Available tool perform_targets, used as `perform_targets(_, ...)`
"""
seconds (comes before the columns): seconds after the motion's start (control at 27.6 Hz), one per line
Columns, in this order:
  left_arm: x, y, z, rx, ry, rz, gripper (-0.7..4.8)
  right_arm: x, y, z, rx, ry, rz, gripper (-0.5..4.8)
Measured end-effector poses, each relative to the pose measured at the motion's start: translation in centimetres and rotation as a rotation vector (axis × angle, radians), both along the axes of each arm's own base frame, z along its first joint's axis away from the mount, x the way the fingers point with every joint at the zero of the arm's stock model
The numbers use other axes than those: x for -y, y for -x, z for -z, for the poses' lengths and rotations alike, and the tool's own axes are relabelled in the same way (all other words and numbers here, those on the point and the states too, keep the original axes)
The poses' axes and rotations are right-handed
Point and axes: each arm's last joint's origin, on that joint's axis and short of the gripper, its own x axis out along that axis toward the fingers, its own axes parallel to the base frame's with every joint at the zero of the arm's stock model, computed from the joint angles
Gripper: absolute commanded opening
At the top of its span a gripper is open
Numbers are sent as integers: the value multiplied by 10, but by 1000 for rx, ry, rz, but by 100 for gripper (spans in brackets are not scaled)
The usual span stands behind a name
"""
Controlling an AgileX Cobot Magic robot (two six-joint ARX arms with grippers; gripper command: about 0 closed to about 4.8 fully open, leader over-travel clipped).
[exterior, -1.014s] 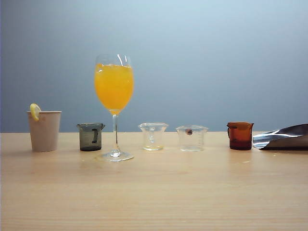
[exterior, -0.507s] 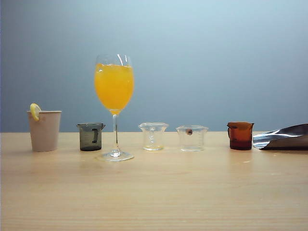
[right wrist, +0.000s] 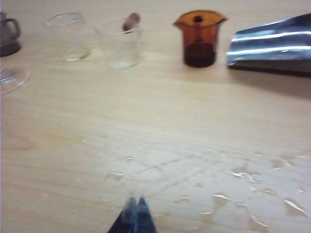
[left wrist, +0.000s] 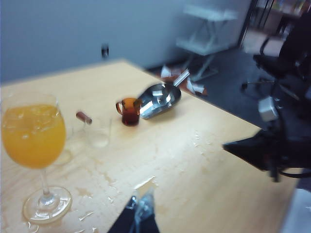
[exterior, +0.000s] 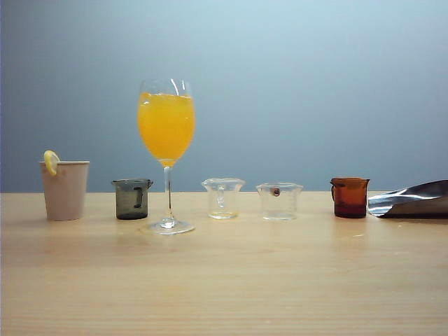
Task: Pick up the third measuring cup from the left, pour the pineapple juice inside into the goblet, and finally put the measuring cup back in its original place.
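The third measuring cup (exterior: 279, 201), squat and clear with a reddish knob, stands upright on the table between a narrower clear beaker and an amber cup. It also shows in both wrist views (left wrist: 98, 132) (right wrist: 119, 44). I cannot make out pineapple juice in it. The goblet (exterior: 166, 129) stands left of the beaker, its bowl full of orange drink (left wrist: 34, 138). My left gripper (left wrist: 143, 209) is shut and empty, high above the table. My right gripper (right wrist: 136, 208) is shut and empty, well short of the cups. Neither gripper shows in the exterior view.
A paper cup with a lemon slice (exterior: 64, 189) and a dark grey cup (exterior: 131, 199) stand at the left. The clear beaker (exterior: 222, 198) holds a little pale yellow liquid. An amber cup (exterior: 349, 197) and a metal scoop (exterior: 413, 199) sit at the right. Wet patches (right wrist: 233, 179) mark the table.
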Motion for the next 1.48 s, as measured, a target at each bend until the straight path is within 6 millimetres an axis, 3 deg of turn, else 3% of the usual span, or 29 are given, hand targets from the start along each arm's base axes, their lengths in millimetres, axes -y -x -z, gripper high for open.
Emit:
perform_targets(0.22, 17, -26, 83, 46, 10, -37, -5, 0, 0, 0, 0, -4, -16, -6)
perform_targets(0.4, 12, -34, 128, 69, 33, -330, -5, -1, 0, 0, -1, -5, -16, 24)
perform_targets(0.62, 11, -33, 139, -18, -47, -341, -5, -1, 0, 0, -1, -5, -16, 24)
perform_targets(0.91, 11, -33, 139, -22, -50, -337, -5, 2, 1, -3, 31, -25, -9, 24)
perform_targets(1.12, 5, -27, 131, 37, 5, -356, -5, 19, -3, -13, 139, -71, 148, 24)
perform_targets(1.3, -15, -34, 129, 63, 28, -472, -5, 38, -6, -13, 150, -59, 348, 24)
perform_targets(1.48, -45, -39, 126, 96, 33, -744, -5, 47, -6, -13, 153, -51, 445, 24)
